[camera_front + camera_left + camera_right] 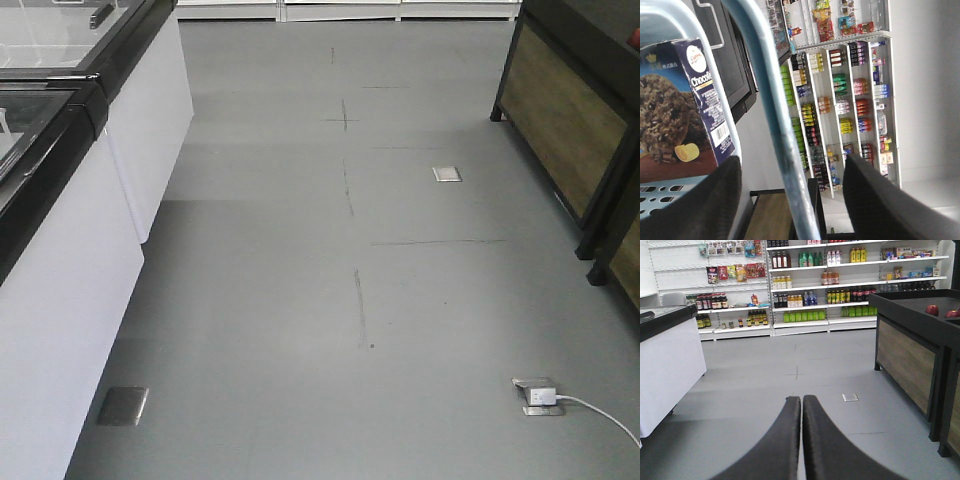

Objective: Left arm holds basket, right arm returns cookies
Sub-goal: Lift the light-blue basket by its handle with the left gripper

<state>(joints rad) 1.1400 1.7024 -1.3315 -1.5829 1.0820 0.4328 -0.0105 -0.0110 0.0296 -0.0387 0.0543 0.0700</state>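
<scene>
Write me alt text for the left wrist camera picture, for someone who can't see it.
A light blue basket handle runs up between the two spread black fingers of the left gripper. At left, a navy Chocofab cookie box sits inside the basket. Behind them, seen tilted, are store shelves stocked with bottles and packets.

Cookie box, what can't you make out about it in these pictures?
- Left wrist view: cookie box name cut short by the basket rim; left side cropped by the frame edge; lower corner behind a finger of the left gripper.
- Front and right wrist views: box out of frame.
</scene>
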